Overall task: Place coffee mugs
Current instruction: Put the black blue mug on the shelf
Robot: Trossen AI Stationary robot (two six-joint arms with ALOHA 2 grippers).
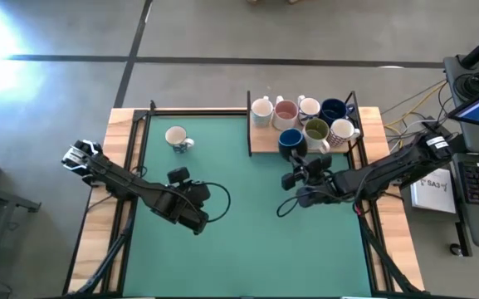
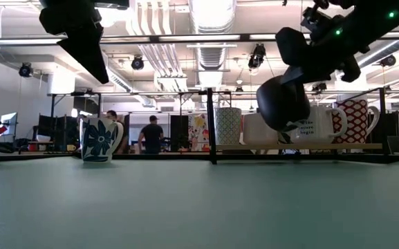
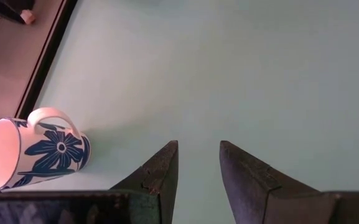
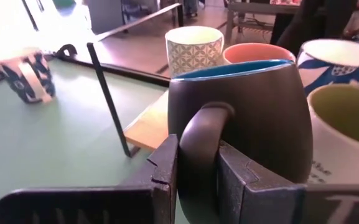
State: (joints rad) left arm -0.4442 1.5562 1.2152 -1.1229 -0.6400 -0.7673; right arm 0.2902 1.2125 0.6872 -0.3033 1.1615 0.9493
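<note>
Gripping the dark mug (image 4: 247,118) by its handle, jaws clamped, right gripper (image 4: 195,171) holds it raised beside the wooden tray (image 1: 260,141) of mugs; risk: pivoting on that narrow hold; left gripper (image 3: 198,168) idle, jaws apart.

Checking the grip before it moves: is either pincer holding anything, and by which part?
The right pincer is shut on the dark, blue-lined ceramic mug, by its handle. The left pincer is open, holding nothing.
</note>
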